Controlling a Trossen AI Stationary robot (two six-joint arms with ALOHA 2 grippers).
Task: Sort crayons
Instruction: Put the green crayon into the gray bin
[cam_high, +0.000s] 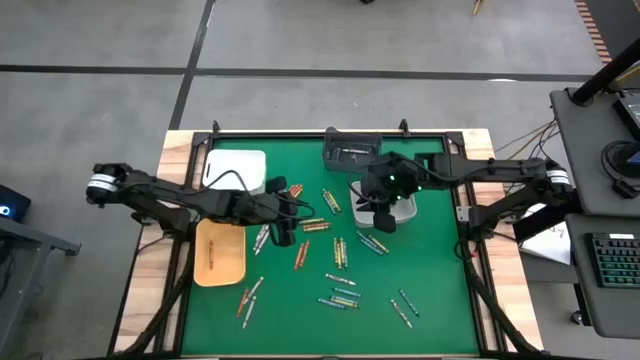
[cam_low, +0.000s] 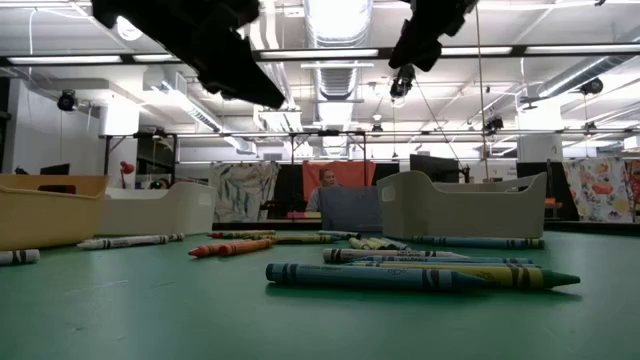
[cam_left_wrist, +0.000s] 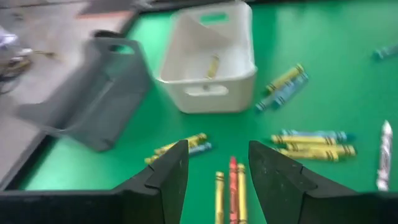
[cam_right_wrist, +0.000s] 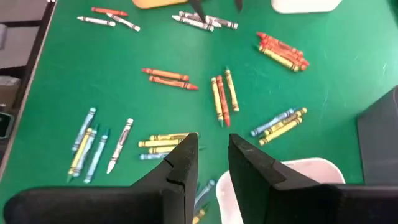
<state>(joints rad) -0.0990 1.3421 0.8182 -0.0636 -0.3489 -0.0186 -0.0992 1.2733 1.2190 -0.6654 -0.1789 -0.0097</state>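
Crayons (cam_high: 338, 252) lie scattered in small clusters over the green tabletop (cam_high: 430, 300), and one yellow crayon (cam_left_wrist: 212, 66) lies inside the white bin (cam_left_wrist: 208, 56). Four containers stand here: two white, one grey (cam_high: 350, 150), one tan tray (cam_high: 219, 252). The left gripper (cam_left_wrist: 217, 171) hovers with fingers apart and empty over a group of three crayons; the right gripper (cam_right_wrist: 213, 163) hangs near the white bin, fingers narrowly parted, holding nothing.

Coloured crayons (cam_high: 340, 252) scattered flat on mat

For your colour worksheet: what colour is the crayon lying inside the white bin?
Yellow crayon, seen best in the left wrist view.
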